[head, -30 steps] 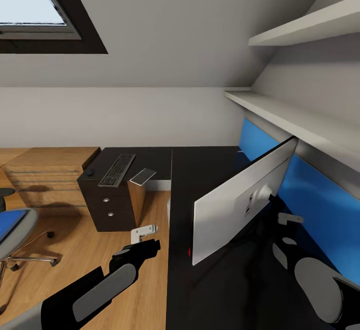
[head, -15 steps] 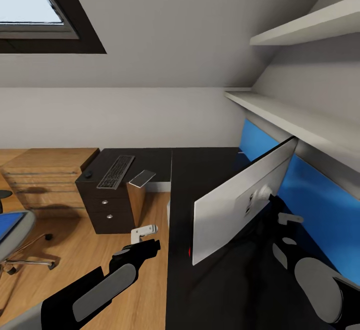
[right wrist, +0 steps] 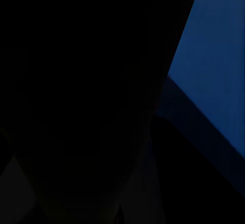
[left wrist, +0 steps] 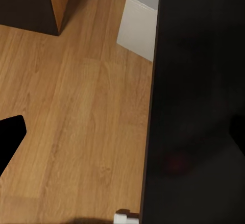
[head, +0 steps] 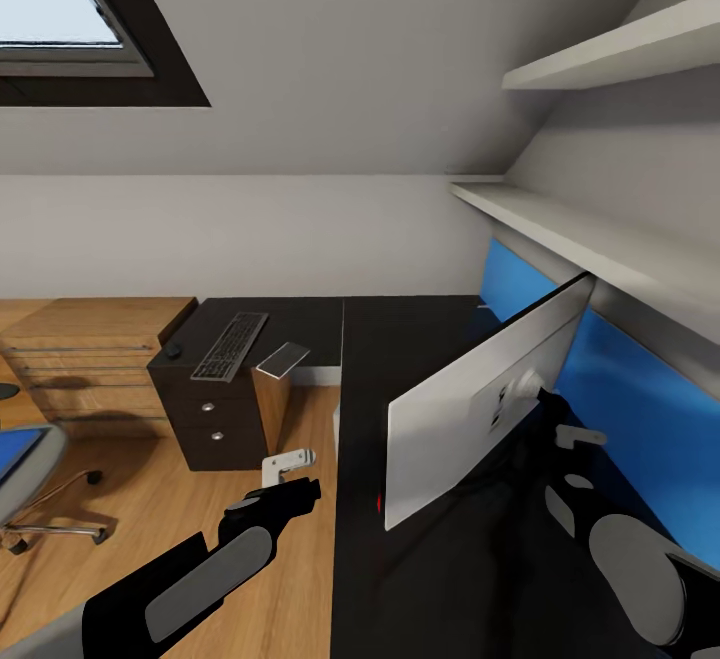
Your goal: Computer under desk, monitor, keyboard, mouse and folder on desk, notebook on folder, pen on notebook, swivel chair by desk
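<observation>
The monitor (head: pixel 480 401) stood on the tabletop (head: pixel 400 339), its long axis running away from the robot. The right hand (head: pixel 580 436) sat just behind it, nearer than the left hand (head: pixel 290 461). I could not tell either hand's grip.

Matte black is recorded for the desk (head: pixel 400 339) top; its back panel (head: pixel 640 409) is bright blue. The monitor (head: pixel 470 409) back is pale grey, with a red dot at its lower corner. Dark grey keys are noted on the keyboard (head: pixel 229 346), black on the mouse (head: pixel 173 349). The floor (head: pixel 140 519) is light wood-grained, the walls pale grey.
</observation>
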Robot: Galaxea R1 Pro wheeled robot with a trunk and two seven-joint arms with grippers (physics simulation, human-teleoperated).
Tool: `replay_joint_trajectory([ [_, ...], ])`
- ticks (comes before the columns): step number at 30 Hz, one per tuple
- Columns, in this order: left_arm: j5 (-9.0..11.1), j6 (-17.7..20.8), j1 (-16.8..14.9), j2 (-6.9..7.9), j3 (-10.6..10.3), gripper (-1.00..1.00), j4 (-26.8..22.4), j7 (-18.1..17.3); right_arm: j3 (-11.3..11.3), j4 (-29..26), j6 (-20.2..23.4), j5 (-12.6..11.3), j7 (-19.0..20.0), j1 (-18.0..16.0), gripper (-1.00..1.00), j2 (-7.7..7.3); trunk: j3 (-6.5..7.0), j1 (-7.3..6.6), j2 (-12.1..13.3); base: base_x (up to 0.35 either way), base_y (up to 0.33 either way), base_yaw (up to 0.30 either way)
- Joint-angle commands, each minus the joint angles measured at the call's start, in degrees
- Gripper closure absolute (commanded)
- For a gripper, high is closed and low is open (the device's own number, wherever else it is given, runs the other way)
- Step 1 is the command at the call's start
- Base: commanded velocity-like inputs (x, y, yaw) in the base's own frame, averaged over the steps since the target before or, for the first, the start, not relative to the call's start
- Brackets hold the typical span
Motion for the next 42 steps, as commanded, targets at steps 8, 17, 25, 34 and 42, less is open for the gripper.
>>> replay_joint_trajectory([
  [8, 0.06, 0.40, -0.09, 0.03, -0.09, -1.00, -0.07, 0.30, -0.49, 0.01, -0.25, 0.66, -0.18, -0.12, -1.00, 0.00, -0.11, 0.03, -0.13, 0.000, 0.000, 0.000],
  [17, 0.06, 0.40, -0.09, 0.03, -0.09, -1.00, -0.07, 0.30, -0.47, 0.04, -0.25, 0.66, -0.18, -0.12, -1.00, 0.00, -0.11, 0.03, -0.13, -0.030, 0.000, 0.000],
  [25, 0.06, 0.40, -0.09, 0.03, -0.09, -1.00, -0.07, 0.30, -0.36, 0.05, -0.25, 0.66, -0.13, -0.12, -1.00, 0.08, -0.11, 0.03, -0.13, -0.316, 0.052, 0.000],
  [34, 0.08, 0.49, -0.09, 0.03, 0.20, -1.00, 1.16, 0.22, -0.25, -0.05, -0.39, 0.74, -0.17, -0.12, -1.00, 1.23, -0.11, 0.03, -0.13, -0.336, 0.127, 0.000],
  [42, -0.11, 0.74, -0.09, -0.92, 5.36, -1.00, 13.66, -0.90, -0.41, -4.13, -1.17, 0.73, -0.17, -0.12, -1.00, 3.79, -0.14, 0.03, -0.13, -0.331, 0.152, -0.008],
])
